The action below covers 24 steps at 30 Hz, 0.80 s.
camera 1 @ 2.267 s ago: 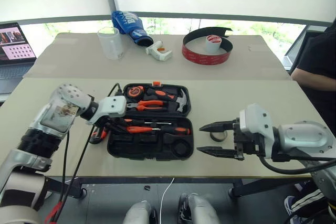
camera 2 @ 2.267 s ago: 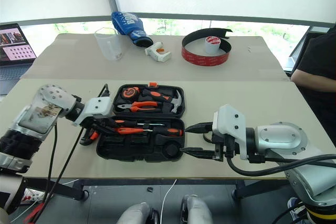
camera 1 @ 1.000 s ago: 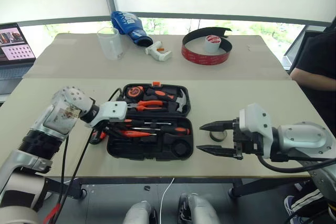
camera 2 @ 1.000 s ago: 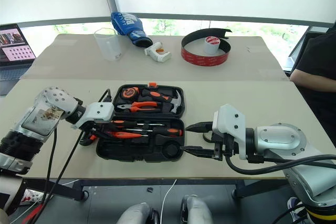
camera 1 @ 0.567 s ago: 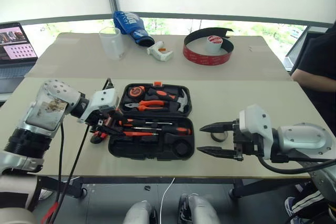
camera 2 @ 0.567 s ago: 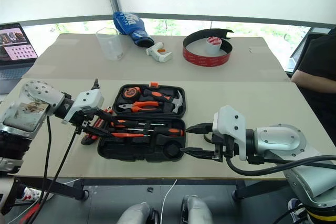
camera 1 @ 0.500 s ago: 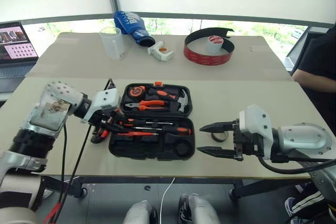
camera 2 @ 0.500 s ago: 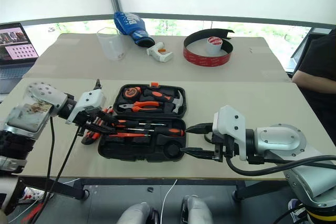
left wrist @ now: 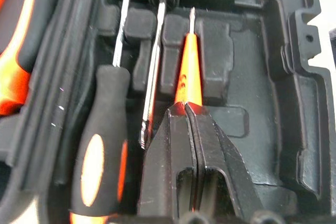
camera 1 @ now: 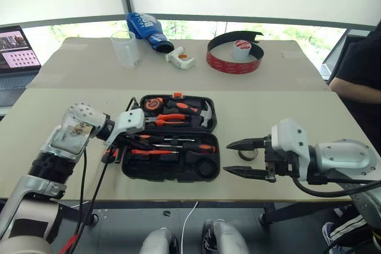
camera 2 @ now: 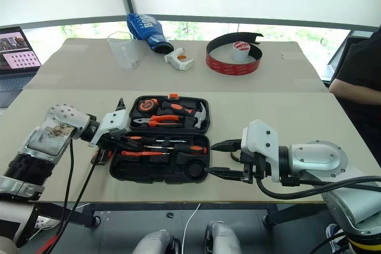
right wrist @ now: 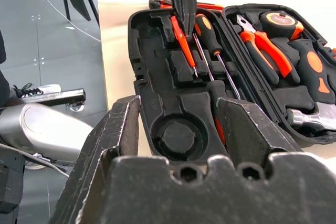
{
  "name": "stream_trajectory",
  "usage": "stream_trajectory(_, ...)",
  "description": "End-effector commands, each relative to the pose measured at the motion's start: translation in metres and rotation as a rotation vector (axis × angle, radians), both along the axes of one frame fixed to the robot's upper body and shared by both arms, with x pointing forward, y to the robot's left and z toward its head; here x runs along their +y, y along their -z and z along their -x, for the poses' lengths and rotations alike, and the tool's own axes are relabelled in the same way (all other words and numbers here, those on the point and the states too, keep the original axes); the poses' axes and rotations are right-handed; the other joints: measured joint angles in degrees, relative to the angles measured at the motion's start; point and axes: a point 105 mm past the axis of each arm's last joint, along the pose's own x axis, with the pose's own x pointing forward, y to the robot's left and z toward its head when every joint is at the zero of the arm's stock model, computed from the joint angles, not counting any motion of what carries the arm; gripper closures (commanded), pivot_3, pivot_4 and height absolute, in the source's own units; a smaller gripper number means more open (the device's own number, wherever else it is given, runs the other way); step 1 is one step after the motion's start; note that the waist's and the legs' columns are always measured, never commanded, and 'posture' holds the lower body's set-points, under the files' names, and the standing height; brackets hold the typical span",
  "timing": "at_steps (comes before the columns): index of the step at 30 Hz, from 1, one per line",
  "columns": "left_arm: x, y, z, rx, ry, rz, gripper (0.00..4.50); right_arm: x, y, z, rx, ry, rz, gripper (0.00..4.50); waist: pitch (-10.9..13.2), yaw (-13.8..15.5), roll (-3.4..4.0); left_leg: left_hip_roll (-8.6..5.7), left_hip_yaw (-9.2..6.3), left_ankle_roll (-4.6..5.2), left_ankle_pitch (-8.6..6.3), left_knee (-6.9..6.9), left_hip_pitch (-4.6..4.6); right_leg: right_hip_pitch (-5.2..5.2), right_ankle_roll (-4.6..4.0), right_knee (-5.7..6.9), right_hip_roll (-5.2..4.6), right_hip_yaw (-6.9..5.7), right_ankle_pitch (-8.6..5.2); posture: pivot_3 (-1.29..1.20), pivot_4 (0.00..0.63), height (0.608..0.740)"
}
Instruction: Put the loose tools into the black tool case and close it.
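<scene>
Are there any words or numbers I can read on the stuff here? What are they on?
None can be read.
Blue bag: white print, too blurred.
Small tape roll inside the red-and-black coil: red label, too small.
Laptop screen: tiny pictures, no legible text.
Slim orange screwdriver: faint marks, illegible.

The tool case (camera 1: 171, 171) is black throughout, with a small orange latch (camera 1: 177, 94). Inside lie a slim all-orange screwdriver (left wrist: 189, 72), two screwdrivers with black-and-orange handles (camera 1: 199, 146) and silver shafts, orange-handled pliers (camera 1: 169, 118) and an orange-and-black tape measure (camera 1: 153, 104). Behind, the tape coil (camera 1: 234, 53) is red outside, black inside. The beaker (camera 1: 125, 48) is clear, the bag (camera 1: 147, 30) blue.
</scene>
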Motion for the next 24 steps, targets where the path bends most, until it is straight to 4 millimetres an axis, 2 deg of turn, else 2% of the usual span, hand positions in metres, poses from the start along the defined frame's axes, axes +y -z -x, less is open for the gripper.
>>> stream_trajectory(1,0.008,0.008,0.007,0.014,-0.032,0.0,4.44,0.001,-0.006,0.003,-0.038,-0.011,0.001,1.2,0.0,-0.08,0.01,0.0,0.0,0.0,0.0,0.0,0.02,0.0,0.0,0.01,0.0,0.01,0.0,0.0,0.15,0.727)
stream_trajectory(3,0.012,0.012,0.009,0.016,-0.048,0.002,4.44,0.001,-0.005,0.003,-0.038,-0.011,0.002,1.2,-0.01,-0.22,0.01,0.0,0.0,0.0,0.0,-0.03,0.05,0.0,0.0,0.0,0.0,0.02,0.0,0.0,0.15,0.727)
stream_trajectory(10,0.016,0.006,0.005,-0.026,-0.096,0.041,4.44,0.001,-0.007,0.001,-0.041,-0.012,0.001,1.2,-0.01,0.02,0.01,0.0,-0.01,0.0,-0.01,-0.02,0.06,0.04,0.01,0.01,-0.03,0.0,0.0,0.0,0.15,0.727)
stream_trajectory(13,0.012,-0.005,-0.002,-0.052,-0.127,0.114,4.44,0.001,-0.007,0.001,-0.042,-0.012,0.003,1.2,-0.01,0.03,0.01,0.0,-0.02,0.0,-0.01,-0.04,0.06,0.03,0.01,0.0,-0.03,-0.01,0.0,0.0,0.15,0.727)
stream_trajectory(17,0.009,-0.028,0.0,-0.062,-0.147,0.228,4.44,0.0,-0.007,0.001,-0.044,-0.011,0.007,1.2,-0.01,0.05,0.0,0.0,-0.02,0.0,-0.01,-0.02,0.02,0.03,0.01,0.0,-0.03,-0.02,0.01,0.0,0.15,0.727)
stream_trajectory(20,0.023,-0.045,0.004,-0.095,-0.228,0.27,4.44,-0.002,-0.009,-0.002,-0.039,-0.008,-0.009,1.2,-0.01,-0.18,0.0,0.0,-0.02,0.0,-0.01,-0.02,0.02,0.02,0.01,-0.02,-0.03,-0.02,0.0,0.0,0.15,0.727)
stream_trajectory(23,0.052,-0.056,0.017,-0.133,-0.384,0.292,3.82,-0.003,-0.012,-0.009,-0.025,-0.011,-0.033,1.2,-0.01,-0.66,0.01,0.01,-0.02,0.0,0.0,-0.05,0.05,0.0,0.01,-0.01,-0.02,0.0,0.0,0.0,0.15,0.727)
stream_trajectory(24,0.064,-0.057,0.024,-0.149,-0.45,0.285,3.4,-0.002,-0.014,-0.012,-0.026,-0.019,-0.042,1.2,-0.01,-0.94,0.01,0.01,-0.01,-0.01,0.0,-0.08,0.07,-0.01,0.01,-0.01,-0.02,0.03,0.0,0.0,0.15,0.727)
